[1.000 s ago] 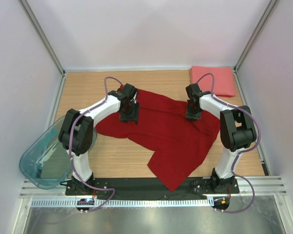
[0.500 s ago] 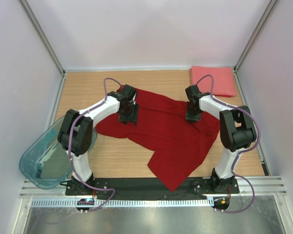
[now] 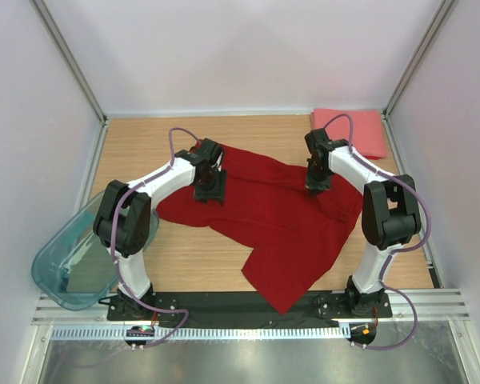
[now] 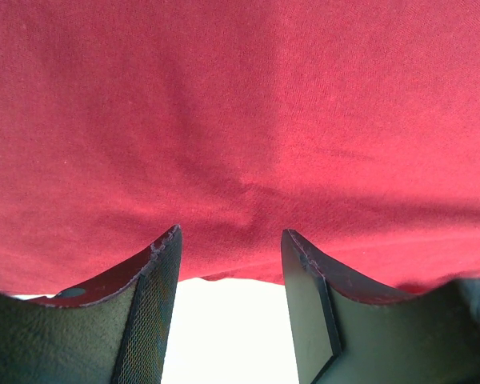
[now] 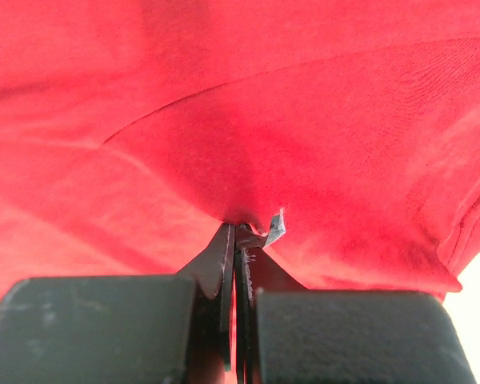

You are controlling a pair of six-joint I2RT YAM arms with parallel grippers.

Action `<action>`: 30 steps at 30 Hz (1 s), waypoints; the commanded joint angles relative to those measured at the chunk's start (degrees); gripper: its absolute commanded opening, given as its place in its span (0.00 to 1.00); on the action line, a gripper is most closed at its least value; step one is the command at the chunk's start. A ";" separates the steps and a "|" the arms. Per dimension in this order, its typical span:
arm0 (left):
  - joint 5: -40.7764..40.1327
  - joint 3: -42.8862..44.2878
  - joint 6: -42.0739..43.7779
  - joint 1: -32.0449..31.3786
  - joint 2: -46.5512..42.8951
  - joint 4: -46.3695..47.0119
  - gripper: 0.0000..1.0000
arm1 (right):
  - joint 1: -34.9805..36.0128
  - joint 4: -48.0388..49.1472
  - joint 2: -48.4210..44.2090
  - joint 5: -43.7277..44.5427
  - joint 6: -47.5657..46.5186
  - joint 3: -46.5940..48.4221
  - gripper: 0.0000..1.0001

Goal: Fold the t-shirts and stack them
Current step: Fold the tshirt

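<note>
Right gripper (image 5: pixel 235 228) now sits farther back, pinched onto dark red t-shirt (image 3: pixel 276 228); left gripper (image 4: pixel 229 244) gapes wide. Cloth likely soft, limp: take hems.

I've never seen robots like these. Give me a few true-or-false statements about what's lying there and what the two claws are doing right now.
1. The right gripper is pinched shut on the dark red shirt. True.
2. The left gripper is clamped shut too. False: its jaws stand open over the same shirt.
3. The pink shirt lies folded at the far right corner. True.
4. The teal bin sits at the far right. False: it sits at the near left.
</note>
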 commanded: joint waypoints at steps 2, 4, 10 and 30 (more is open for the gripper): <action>0.07 -0.28 0.15 0.23 -2.59 0.43 0.54 | 0.18 -7.76 -2.99 -5.08 0.80 3.88 0.01; -0.37 -0.46 0.14 0.32 -3.12 0.60 0.54 | 0.26 -9.69 -3.26 -7.44 0.80 4.76 0.01; -0.46 -1.16 0.06 0.41 -3.73 0.43 0.54 | 0.18 -12.95 -4.05 -13.25 0.36 6.61 0.01; -0.98 0.85 -0.03 0.58 -2.42 0.25 0.54 | -0.78 -8.85 -1.13 -24.60 -0.17 3.27 0.26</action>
